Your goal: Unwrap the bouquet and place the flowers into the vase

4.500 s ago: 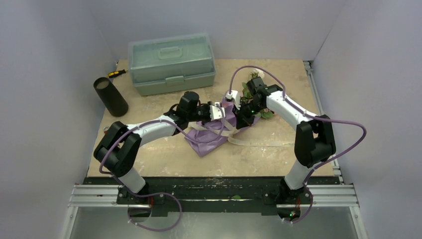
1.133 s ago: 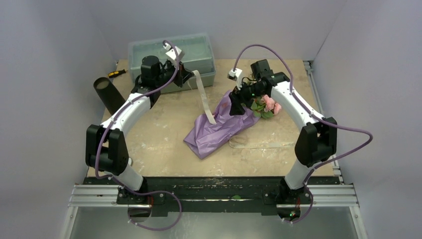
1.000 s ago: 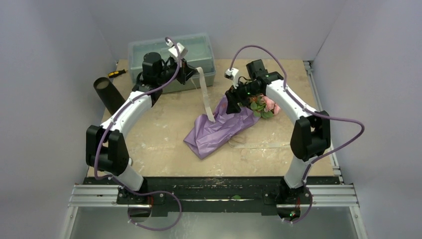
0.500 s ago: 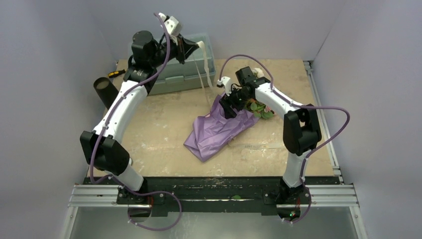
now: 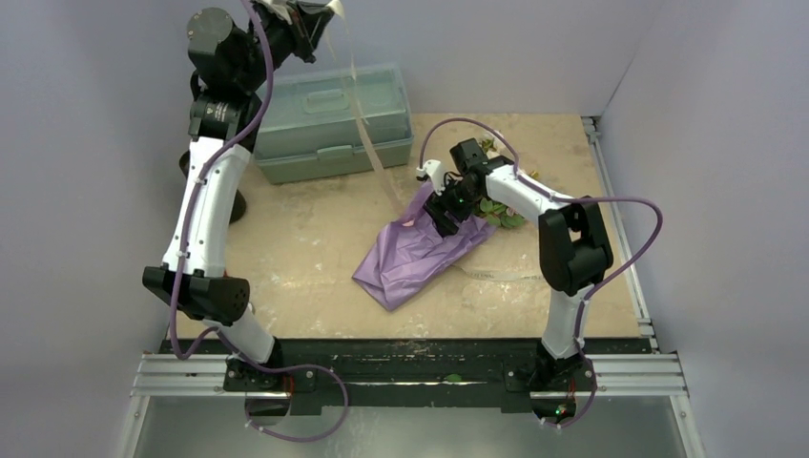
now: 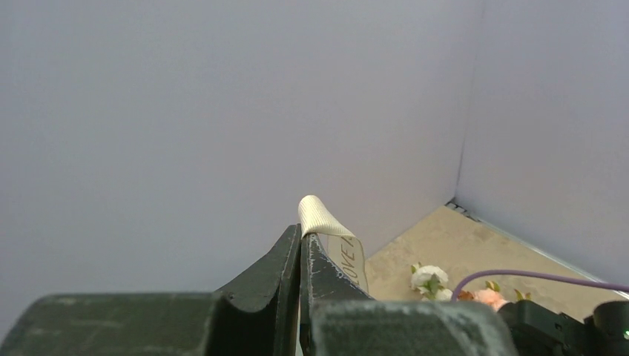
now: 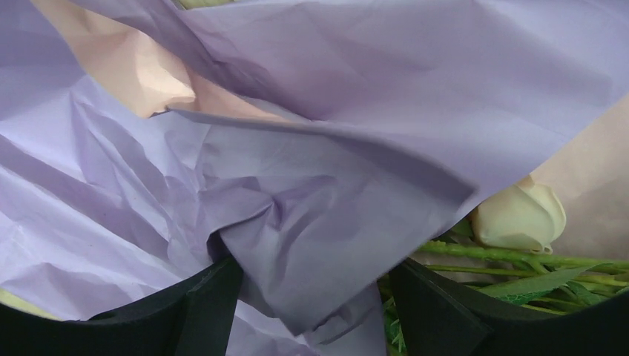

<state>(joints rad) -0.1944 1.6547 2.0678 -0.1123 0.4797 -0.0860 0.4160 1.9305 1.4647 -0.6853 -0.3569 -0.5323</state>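
Observation:
The bouquet's purple paper [image 5: 405, 256] lies crumpled mid-table, with the flowers [image 5: 496, 210] sticking out at its far right end. My left gripper [image 5: 307, 13] is raised high at the back left and is shut on the beige ribbon [image 5: 367, 124], which hangs down to the paper. In the left wrist view the ribbon [image 6: 326, 222] curls over the closed gripper [image 6: 300, 239]. My right gripper [image 7: 311, 289] is open, its jaws astride a fold of purple paper [image 7: 297, 185]. A white rose [image 7: 519, 215] and green stems [image 7: 504, 256] lie beside it. The black vase [image 5: 232, 203] is mostly hidden behind the left arm.
A pale green toolbox [image 5: 329, 119] stands at the back left, under the hanging ribbon. A loose ribbon end [image 5: 501, 275] trails on the table right of the paper. Grey walls close in the table on three sides.
My left arm has swung higher and further back-left, drawing the ribbon up with it. The right gripper has shifted slightly toward the back onto the paper's upper end.

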